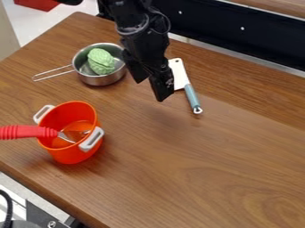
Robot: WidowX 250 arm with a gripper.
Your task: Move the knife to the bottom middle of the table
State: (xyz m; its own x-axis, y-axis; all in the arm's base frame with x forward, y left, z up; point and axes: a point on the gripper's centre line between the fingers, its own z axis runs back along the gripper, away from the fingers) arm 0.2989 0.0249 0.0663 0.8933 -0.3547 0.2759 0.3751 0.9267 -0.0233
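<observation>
Across the wood-grain table [196, 178], we see the blue-handled cleaver [179, 75] lying in the upper middle of the frame. We have our gripper [151, 89] beside its blade, fingers parted, presumably to leave room for a grasp.

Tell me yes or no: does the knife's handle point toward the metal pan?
No, the knife has its blue handle angled away from the metal pan.

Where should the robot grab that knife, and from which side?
Probably by the handle, from straight above, closing across its narrow width: the knife lies flat on the table, and its handle is slim while the blade is much broader.
</observation>
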